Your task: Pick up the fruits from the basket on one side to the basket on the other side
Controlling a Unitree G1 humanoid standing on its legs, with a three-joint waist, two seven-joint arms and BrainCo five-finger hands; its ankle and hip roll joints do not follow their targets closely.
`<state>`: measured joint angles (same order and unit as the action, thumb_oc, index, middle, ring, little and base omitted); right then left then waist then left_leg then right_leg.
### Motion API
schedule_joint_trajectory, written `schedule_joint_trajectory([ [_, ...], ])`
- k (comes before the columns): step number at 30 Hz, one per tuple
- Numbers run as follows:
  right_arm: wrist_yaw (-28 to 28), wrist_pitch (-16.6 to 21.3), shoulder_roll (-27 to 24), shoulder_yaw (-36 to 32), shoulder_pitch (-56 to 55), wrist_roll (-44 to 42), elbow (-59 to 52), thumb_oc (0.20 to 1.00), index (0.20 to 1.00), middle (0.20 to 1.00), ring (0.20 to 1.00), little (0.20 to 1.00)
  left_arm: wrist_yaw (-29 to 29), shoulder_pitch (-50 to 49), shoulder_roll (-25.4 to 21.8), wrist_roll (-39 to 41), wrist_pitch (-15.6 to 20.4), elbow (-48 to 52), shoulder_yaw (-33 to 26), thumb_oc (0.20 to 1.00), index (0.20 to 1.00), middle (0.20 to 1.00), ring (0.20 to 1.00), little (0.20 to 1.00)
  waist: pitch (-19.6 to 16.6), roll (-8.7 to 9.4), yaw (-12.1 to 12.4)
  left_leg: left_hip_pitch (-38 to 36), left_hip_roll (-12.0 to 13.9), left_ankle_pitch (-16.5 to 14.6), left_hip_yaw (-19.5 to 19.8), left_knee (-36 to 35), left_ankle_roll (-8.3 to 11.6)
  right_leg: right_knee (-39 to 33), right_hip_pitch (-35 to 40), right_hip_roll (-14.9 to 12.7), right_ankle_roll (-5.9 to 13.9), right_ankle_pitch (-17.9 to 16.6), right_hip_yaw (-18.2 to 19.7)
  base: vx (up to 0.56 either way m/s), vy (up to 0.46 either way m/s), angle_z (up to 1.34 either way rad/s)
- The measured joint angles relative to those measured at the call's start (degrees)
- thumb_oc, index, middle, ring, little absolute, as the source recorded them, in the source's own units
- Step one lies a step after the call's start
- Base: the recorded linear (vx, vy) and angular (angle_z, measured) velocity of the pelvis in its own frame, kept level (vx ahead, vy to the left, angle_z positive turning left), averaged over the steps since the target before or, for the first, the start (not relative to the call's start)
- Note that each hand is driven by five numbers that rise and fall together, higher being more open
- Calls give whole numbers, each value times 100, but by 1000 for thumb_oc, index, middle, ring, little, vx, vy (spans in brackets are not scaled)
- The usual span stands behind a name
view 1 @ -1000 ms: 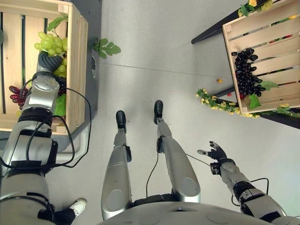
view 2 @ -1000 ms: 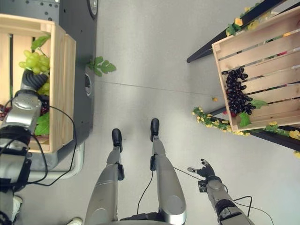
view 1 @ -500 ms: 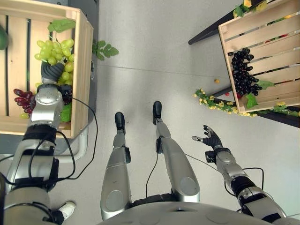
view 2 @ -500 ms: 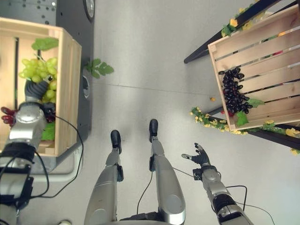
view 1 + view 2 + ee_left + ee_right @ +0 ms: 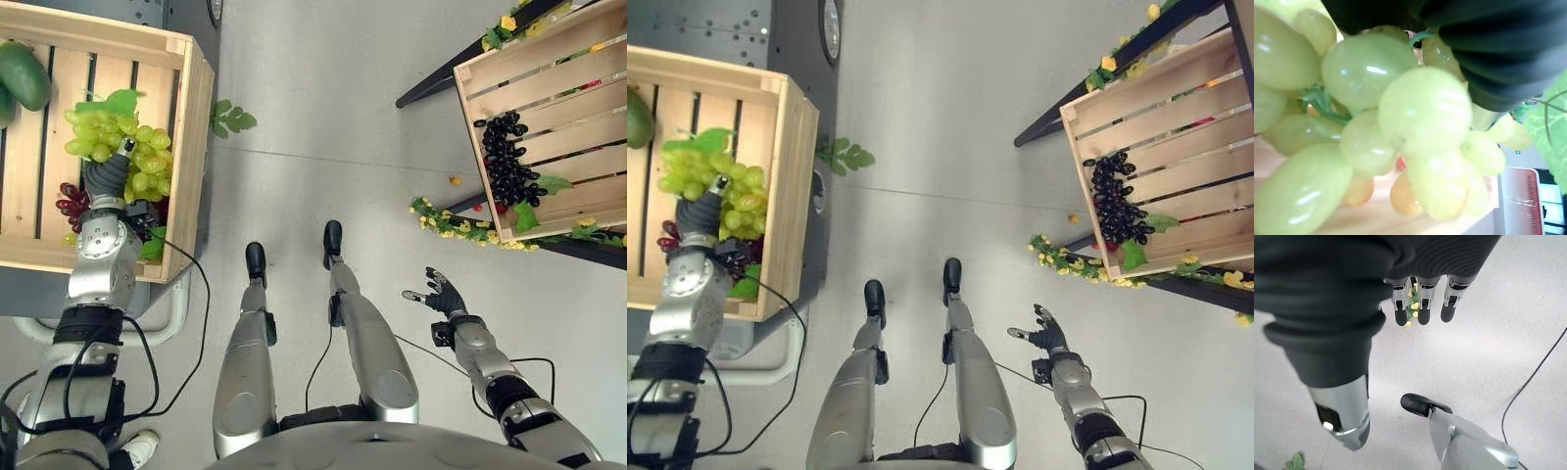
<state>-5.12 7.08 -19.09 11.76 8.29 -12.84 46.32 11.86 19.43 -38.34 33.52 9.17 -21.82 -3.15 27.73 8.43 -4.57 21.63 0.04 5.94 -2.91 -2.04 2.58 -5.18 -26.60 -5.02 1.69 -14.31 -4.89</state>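
Observation:
A bunch of green grapes (image 5: 122, 147) hangs a little above the floor of the wooden crate (image 5: 192, 147) at my left, with a leaf on top. My left hand (image 5: 106, 178) reaches into that crate and holds the bunch; its wrist view has the green grapes (image 5: 1400, 122) right up against the dark cover. Dark red grapes (image 5: 71, 203) lie beside the hand. A second wooden crate (image 5: 470, 117) at my right holds a bunch of black grapes (image 5: 507, 162). My right hand (image 5: 443, 294) hangs open over the floor, its fingers (image 5: 1420, 308) straight and holding nothing.
A green fruit (image 5: 22, 73) lies in the left crate's far corner. The right crate rests on a black stand trimmed with a yellow flower garland (image 5: 460, 217). A loose green leaf (image 5: 233, 117) lies on the grey floor between the crates.
The camera has shifted, so the left crate now sits further into view. My left hand has lifted the green grapes a little. My right hand has come a little forward, still open.

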Motion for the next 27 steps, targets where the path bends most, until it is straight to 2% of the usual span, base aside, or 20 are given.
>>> schedule_joint_trajectory([
  [7, 125, -1, -34, -9, -46, 45, -150, 1000, 1000, 1000, 1000, 1000, -179, -581, 43, 229, 23, 554, -105, 200, 200, 200, 200, 200, -16, -90, 143, -323, -6, 7, -8, -83, -3, -1, 282, -4, 2, 42, -1, 6, 4, 0],
  [10, 217, -18, -213, 0, -194, 96, -509, 1000, 1000, 1000, 1000, 1000, -328, -779, 88, 232, 22, 812, -115, 200, 200, 200, 200, 200, -18, -233, 242, -456, -11, 11, -6, -133, -9, -1, 395, -7, 2, 43, -4, 0, 0, 0],
  [15, 367, -11, -461, -18, -263, 95, -1167, 1000, 1000, 1000, 1000, 1000, -527, -1104, 96, 431, 25, 1221, -239, 200, 200, 200, 200, 200, -64, -372, 249, -679, -9, 12, -6, -171, -10, -2, 597, -3, 10, 78, -5, 38, 6, 0],
  [21, 472, 0, -536, -74, -344, 92, -1651, 1000, 1000, 1000, 1000, 1000, -742, -1283, 115, 602, 29, 1613, -261, 200, 200, 200, 200, 200, -232, -578, 253, -964, -12, 7, -5, -255, -4, -2, 850, 17, 6, 128, -13, 45, 1, 0],
  [23, 504, 1, -580, -75, -414, 92, -1736, 1000, 1000, 1000, 1000, 1000, -798, -1324, 120, 604, 29, 1638, -262, 200, 200, 200, 200, 200, -389, -665, 245, -1042, 0, 0, -7, -287, 2, -2, 907, 25, 0, 159, -15, 54, 5, -2],
  [27, 539, -1, -646, -160, -508, 94, -1983, 1000, 1000, 1000, 1000, 1000, -854, -1433, 136, 603, 28, 1839, -266, 200, 200, 200, 200, 200, -519, -756, 253, -1196, 11, -12, -7, -290, 11, -2, 1058, 47, -2, 195, -18, 58, 1, 0],
])
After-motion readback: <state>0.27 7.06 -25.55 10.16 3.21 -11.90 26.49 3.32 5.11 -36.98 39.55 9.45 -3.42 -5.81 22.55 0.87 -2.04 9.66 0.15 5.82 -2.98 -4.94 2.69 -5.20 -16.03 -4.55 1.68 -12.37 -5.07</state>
